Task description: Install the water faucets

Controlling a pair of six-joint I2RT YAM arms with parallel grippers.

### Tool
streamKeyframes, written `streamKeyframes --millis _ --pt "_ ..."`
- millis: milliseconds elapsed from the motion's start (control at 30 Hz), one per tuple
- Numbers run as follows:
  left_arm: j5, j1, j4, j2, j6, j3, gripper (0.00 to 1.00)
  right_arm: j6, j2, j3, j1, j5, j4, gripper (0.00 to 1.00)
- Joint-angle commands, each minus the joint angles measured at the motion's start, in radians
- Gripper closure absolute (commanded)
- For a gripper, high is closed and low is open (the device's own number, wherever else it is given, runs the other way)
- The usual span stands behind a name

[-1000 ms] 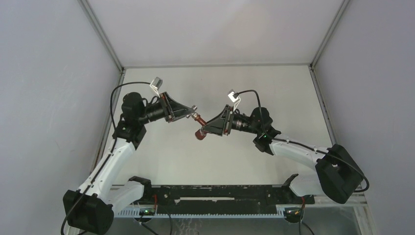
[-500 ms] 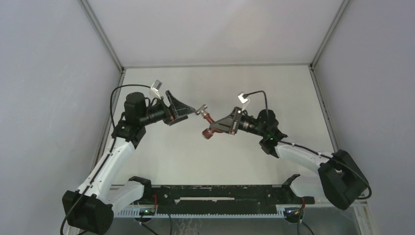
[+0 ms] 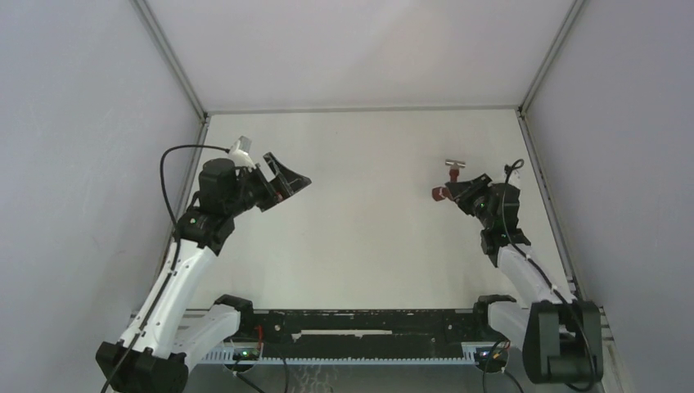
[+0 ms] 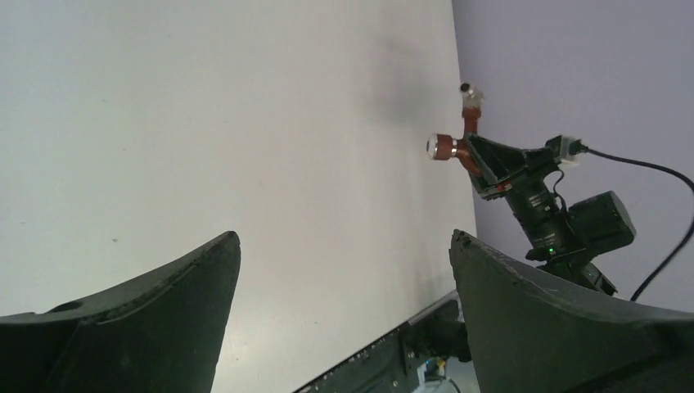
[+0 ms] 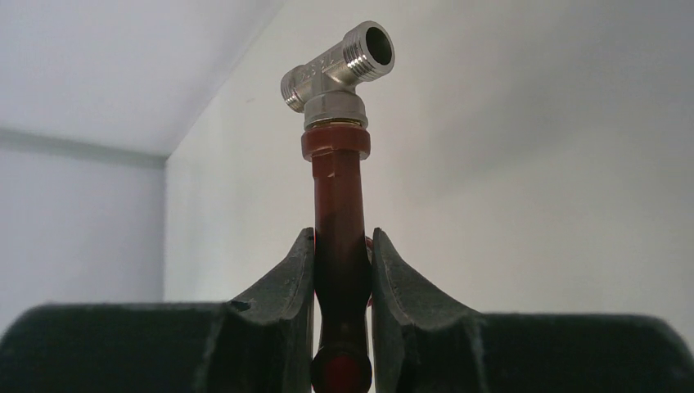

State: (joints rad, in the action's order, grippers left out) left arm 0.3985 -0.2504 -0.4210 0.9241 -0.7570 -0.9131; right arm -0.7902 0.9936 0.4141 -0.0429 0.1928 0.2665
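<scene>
A flat, matte white tabletop [image 3: 368,237] is stretching back to a pale grey rear panel [image 3: 360,49], which is rising behind it. A plain lilac-grey left wall [image 3: 82,164] and a matching lilac-grey right wall [image 3: 630,123] are closing the space in at the sides. Thin silvery metal strips [image 3: 170,61] are running along the corners where the panels are meeting. A long black slotted bar [image 3: 360,326] is lying across the near edge. Soft, even light is falling over everything, leaving only faint shadows on the white surface.

A white table [image 3: 368,246] sits inside a booth with 3 pale grey walls [image 3: 360,49]. 2 slanted metal struts [image 3: 168,57] mark its rear corners. A black bar [image 3: 368,323] runs along the table's near edge, beside a white toothed strip [image 3: 327,354].
</scene>
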Motion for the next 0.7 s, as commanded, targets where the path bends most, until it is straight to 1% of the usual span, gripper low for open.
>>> streamKeyframes --millis 0,67,167,200,267,300,333,400,433,533,600,633,667 --pt "-0.150 -0.002 -0.014 -0.075 0.057 -0.006 0.00 0.024 0.123 -0.006 0.136 0.023 0.076 1.00" --pt "-0.171 -0.001 -0.016 -0.097 0.070 -0.001 0.00 0.030 0.180 -0.002 0.176 0.014 0.128 1.00" --pt "-0.204 -0.001 -0.019 -0.113 0.064 0.008 0.00 0.056 0.253 0.038 0.193 -0.026 0.118 1.00" --pt "-0.201 -0.002 -0.024 -0.112 0.061 0.005 0.00 0.058 0.280 0.054 0.203 -0.027 0.116 0.98" --pt "-0.184 -0.002 -0.040 -0.095 0.059 -0.011 0.00 0.053 0.337 0.071 0.232 -0.006 0.114 0.90" --pt "-0.177 -0.001 -0.052 -0.085 0.059 -0.020 0.00 0.050 0.358 0.077 0.247 0.005 0.112 0.84" --pt "-0.169 -0.002 -0.059 -0.076 0.067 -0.027 0.00 0.047 0.372 0.081 0.263 0.020 0.109 0.75" --pt "-0.148 -0.002 -0.063 -0.062 0.083 -0.038 0.00 0.041 0.386 0.091 0.288 0.041 0.094 0.54" --pt "-0.145 -0.002 -0.067 -0.059 0.088 -0.042 0.00 0.042 0.383 0.100 0.296 0.042 0.072 0.46" --pt "-0.187 -0.001 -0.092 -0.052 0.098 -0.063 0.00 0.072 0.320 0.134 0.295 -0.056 -0.071 0.27" --pt "-0.242 -0.002 -0.123 -0.053 0.097 -0.082 0.00 0.089 0.243 0.149 0.293 -0.155 -0.163 0.16" --pt "-0.266 -0.002 -0.133 -0.055 0.097 -0.092 0.00 0.101 0.198 0.169 0.290 -0.211 -0.218 0.13" --pt "-0.282 -0.002 -0.141 -0.058 0.099 -0.099 0.00 0.115 0.156 0.190 0.283 -0.269 -0.276 0.05"
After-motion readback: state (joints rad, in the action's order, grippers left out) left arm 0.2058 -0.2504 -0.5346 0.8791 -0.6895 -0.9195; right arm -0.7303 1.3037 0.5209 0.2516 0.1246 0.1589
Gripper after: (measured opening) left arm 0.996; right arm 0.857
